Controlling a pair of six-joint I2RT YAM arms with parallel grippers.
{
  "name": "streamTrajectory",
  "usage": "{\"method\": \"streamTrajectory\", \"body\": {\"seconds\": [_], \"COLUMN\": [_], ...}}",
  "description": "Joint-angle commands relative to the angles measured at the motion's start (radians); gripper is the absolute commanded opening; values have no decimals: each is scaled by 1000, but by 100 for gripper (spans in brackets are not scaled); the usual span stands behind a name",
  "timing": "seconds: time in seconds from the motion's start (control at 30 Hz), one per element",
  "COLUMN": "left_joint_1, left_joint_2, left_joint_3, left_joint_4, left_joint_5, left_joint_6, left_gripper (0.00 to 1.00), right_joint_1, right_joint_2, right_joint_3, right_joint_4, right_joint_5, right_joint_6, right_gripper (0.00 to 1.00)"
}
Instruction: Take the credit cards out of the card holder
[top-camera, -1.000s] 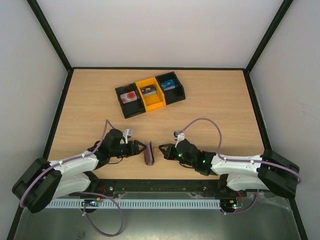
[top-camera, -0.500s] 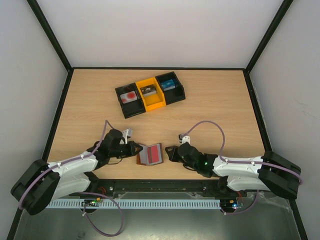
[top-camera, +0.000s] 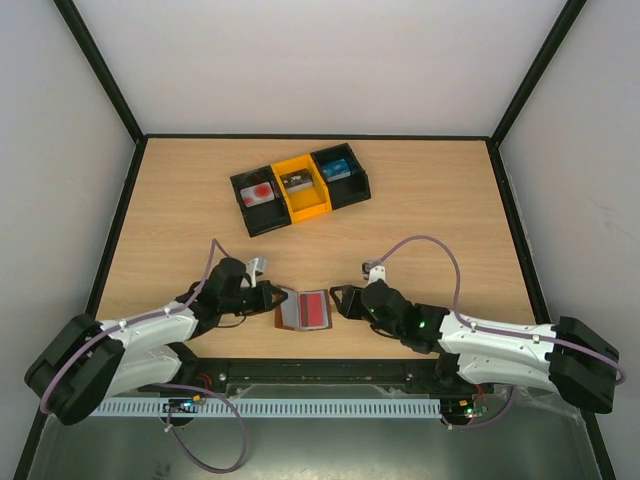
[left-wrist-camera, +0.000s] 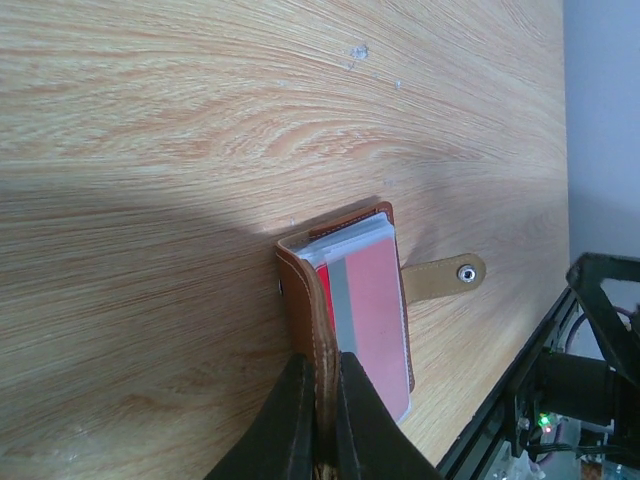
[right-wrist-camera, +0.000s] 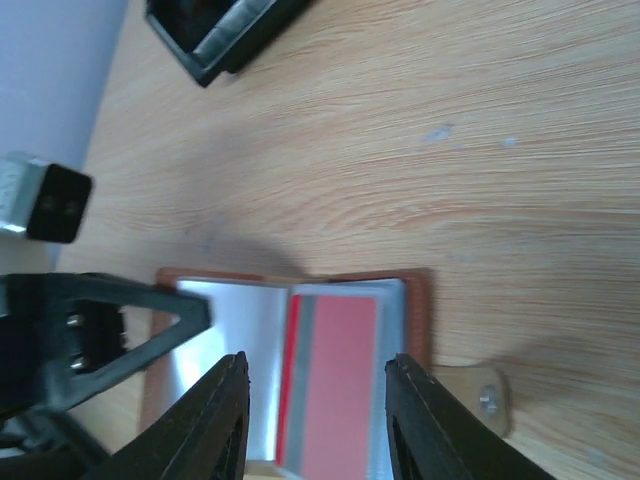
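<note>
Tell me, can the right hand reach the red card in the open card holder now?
Probably yes. The card holder lies open, the red card face up and uncovered. The open right hand is close beside it; the left hand pinches only the opposite flap.

No text, brand or number legible anywhere. Red card (right-wrist-camera: 335, 380) in the open wallet (left-wrist-camera: 300, 300): a dark grey stripe along it, no print seen. Whitish card (top-camera: 259, 192) in the left black compartment of the tray (top-camera: 305, 213): one red round mark, no lettering made out. Dark item (top-camera: 296, 181) in the yellow compartment and blue item (top-camera: 337, 170) in the right one: markings too small to read.
</note>
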Motion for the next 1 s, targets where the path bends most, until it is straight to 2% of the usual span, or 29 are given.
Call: {"method": "streamTrajectory", "body": {"seconds": [0.0,0.17,0.27,0.43,0.6,0.73,0.8,0.97], "left_joint_1": [6,5,6,6,8,8,7,-2], "left_joint_2": [44,76,81,56,1,-100,-139,-198], "left_joint_3": [12,-5,-3,3,43,113,136,219], "left_joint_4": [85,134,120,59,-72,-221,-241,-254], "left_joint_5": [26,34,22,-14,-72,-150,-147,-79], "left_joint_6": [-25,-42,-39,-33,-4,12,9,-26], "left_gripper": [3,4,6,11,26,47,50,50], "right_joint_1": [5,16,18,17,17,17,16,18], "right_joint_2": [20,173,257,337,407,436,441,443], "right_joint_3": [12,57,81,79,57,33,27,25], "right_joint_4": [99,183,194,184,185,199,203,208], "right_joint_5": [-89,-155,-166,-138,-149,-157,-158,-161], "right_joint_6": [5,0,-6,-3,13,27,30,32], "right_gripper": [37,32,26,22,19,19,19,18]}}
